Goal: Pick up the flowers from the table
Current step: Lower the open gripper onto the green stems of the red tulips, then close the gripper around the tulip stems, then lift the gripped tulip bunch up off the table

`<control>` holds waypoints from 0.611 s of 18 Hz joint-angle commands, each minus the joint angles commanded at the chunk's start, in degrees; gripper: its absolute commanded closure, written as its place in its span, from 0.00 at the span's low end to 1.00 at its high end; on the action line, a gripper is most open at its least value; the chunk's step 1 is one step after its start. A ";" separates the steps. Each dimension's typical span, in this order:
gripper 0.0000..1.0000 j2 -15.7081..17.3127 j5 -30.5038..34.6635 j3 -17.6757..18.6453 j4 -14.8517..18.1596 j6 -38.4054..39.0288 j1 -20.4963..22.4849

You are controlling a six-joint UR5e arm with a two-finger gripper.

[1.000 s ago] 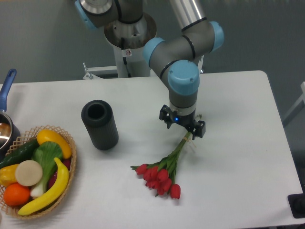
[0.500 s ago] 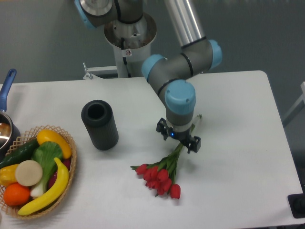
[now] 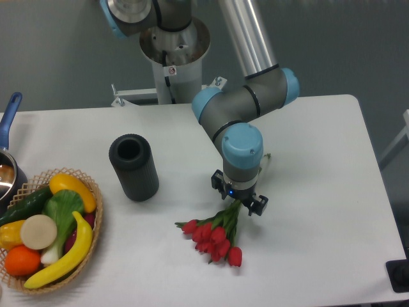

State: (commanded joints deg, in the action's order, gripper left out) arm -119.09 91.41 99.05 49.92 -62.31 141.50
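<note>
The flowers [image 3: 214,235], red tulip buds on thin green stems, lie flat on the white table [image 3: 313,243] near its front middle, buds pointing toward the front. My gripper [image 3: 239,203] points straight down right over the stems, just behind the buds, low to the tabletop. Its fingers straddle the stems, wide apart and not gripping them. The stem ends behind the wrist are mostly hidden.
A black cylinder [image 3: 133,166] stands upright left of the gripper. A woven basket [image 3: 54,230] of fruit and vegetables sits at the front left edge. A pot with a blue handle [image 3: 9,118] pokes in at the far left.
My gripper has moved toward the front along the stems and come lower, now close to the buds. The flowers have stayed in place.
</note>
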 joint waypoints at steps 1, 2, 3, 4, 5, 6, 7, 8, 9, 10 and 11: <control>0.47 0.00 -0.96 -0.09 0.09 -0.17 0.09; 0.64 0.09 -1.84 -0.09 0.09 -0.18 0.09; 0.84 0.17 -2.55 -0.09 0.09 -0.18 0.17; 1.00 0.52 -3.34 0.00 0.09 -0.18 0.35; 1.00 0.70 -3.78 0.17 0.09 -0.26 0.53; 1.00 0.79 -3.96 0.44 0.09 -0.18 0.61; 1.00 0.97 -4.05 0.44 0.09 -0.09 0.70; 1.00 1.40 -4.05 0.44 0.17 0.17 0.70; 1.00 1.67 -3.96 0.44 0.26 0.35 0.70; 1.00 1.67 -3.87 0.61 0.26 0.44 0.53; 1.00 1.84 -3.44 0.70 0.26 0.61 0.53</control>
State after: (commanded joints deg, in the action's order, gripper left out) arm -117.25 87.97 99.75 50.19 -61.70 142.03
